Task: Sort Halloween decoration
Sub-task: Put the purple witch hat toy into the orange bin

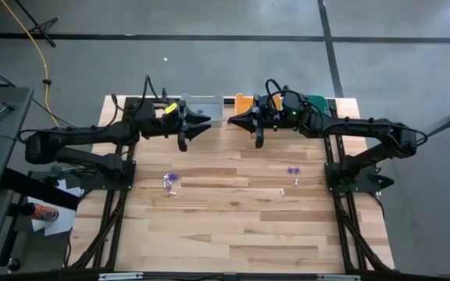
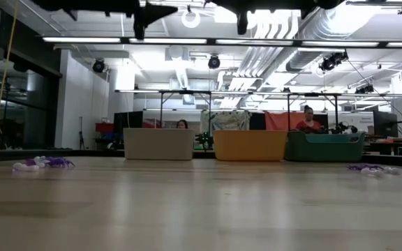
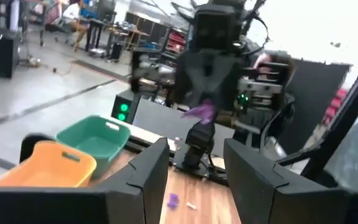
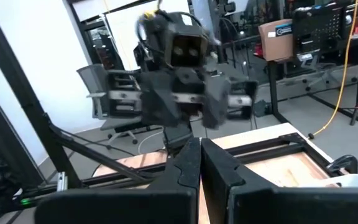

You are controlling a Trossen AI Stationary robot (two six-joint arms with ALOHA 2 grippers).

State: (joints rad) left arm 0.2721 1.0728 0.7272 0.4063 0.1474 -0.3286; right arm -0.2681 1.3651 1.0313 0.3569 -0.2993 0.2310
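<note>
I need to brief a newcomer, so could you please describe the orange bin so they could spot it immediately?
Look at the wooden table's far edge, where three plastic bins stand in a row. The orange bin is the middle one, between the grey bin and the teal bin.

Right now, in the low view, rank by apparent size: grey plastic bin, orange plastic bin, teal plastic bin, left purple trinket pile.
Grey plastic bin, orange plastic bin, teal plastic bin: alike, no ranking.
Left purple trinket pile: clearly smallest, though nearer.
</note>
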